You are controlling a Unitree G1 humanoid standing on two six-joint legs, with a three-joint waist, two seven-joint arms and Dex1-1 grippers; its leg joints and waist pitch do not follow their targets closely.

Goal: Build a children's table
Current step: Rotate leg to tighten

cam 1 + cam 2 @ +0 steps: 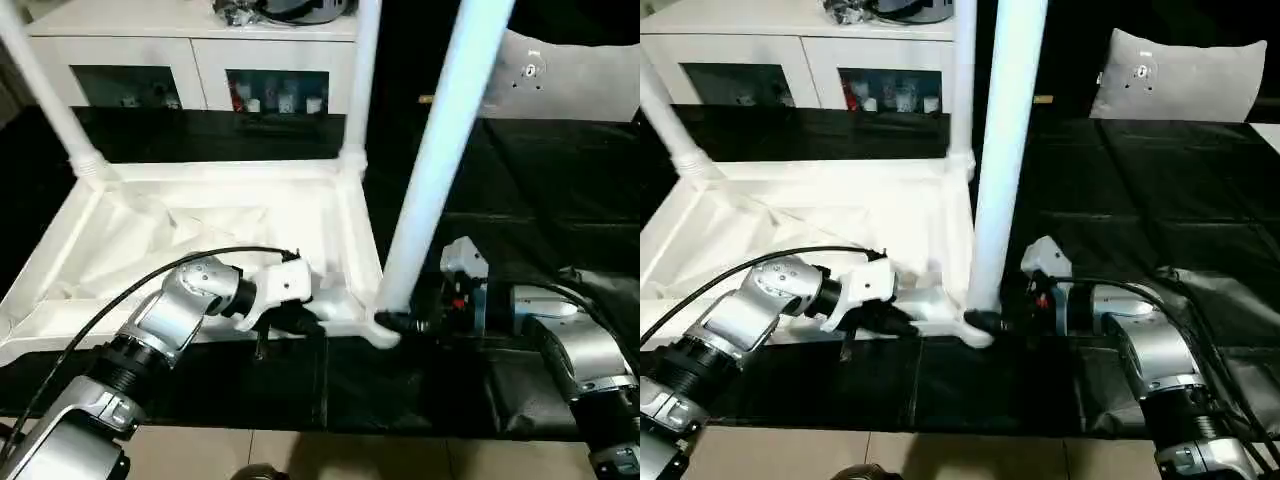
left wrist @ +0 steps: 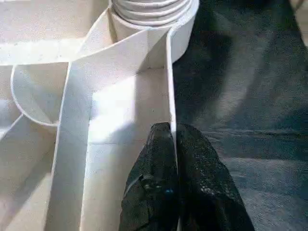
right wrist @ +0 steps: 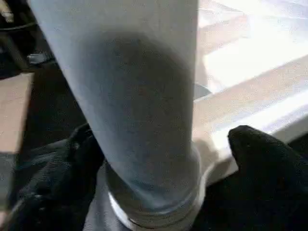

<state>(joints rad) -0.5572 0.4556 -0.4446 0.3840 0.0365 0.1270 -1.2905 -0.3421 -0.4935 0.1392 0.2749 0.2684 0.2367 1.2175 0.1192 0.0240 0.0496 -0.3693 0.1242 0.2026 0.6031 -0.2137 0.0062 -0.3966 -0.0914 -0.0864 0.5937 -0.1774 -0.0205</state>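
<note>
Two end effectors: left (image 2: 173, 159) pinches the top's rim (image 2: 169, 86); right (image 3: 159, 183) straddles the near leg (image 3: 139, 96), fingers spread.

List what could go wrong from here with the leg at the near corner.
1. The long white tapered tube leg leans instead of standing straight in the round corner socket; it may bind or seat crooked.
2. The right gripper has its fingers either side of the leg's base with a gap, so the leg could tip.
3. The left gripper pinches only the thin rim of the white plastic ribbed tabletop, which may slip.
</note>
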